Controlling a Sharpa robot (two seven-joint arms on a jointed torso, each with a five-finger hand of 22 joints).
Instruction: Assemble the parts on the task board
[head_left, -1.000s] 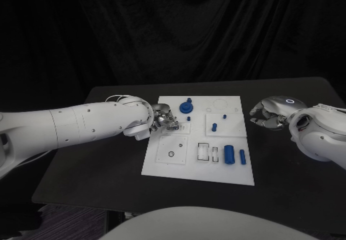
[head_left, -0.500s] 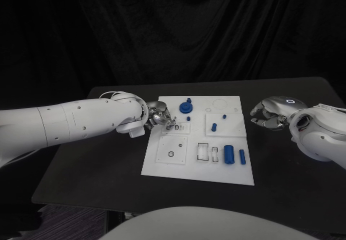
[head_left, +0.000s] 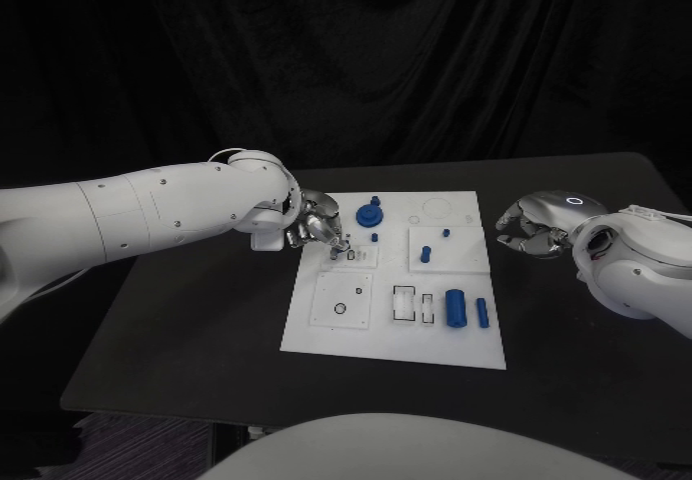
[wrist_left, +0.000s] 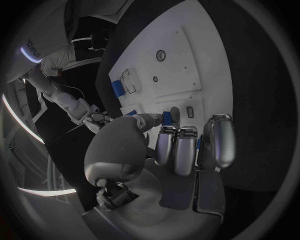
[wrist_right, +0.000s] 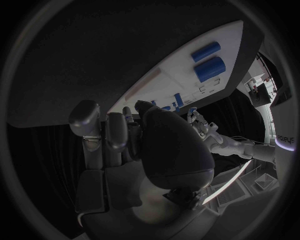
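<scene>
The left hand (head_left: 319, 228) is hovering over the task board (head_left: 378, 325) at its left edge, apparently pinching a small blue part (wrist_left: 167, 117). The right hand (head_left: 531, 228) is resting beside the board, fingers curled, holding nothing.

One white task board (head_left: 329, 330) lies on one black surface (head_left: 188, 320). On the board show seven blue parts: one round gear-like piece (head_left: 371, 213), two long cylinders (head_left: 456, 308) side by side, and four small pegs (head_left: 426, 254). Two silver hands are in view, the left hand (head_left: 317, 228) and the right hand (head_left: 534, 230).
</scene>
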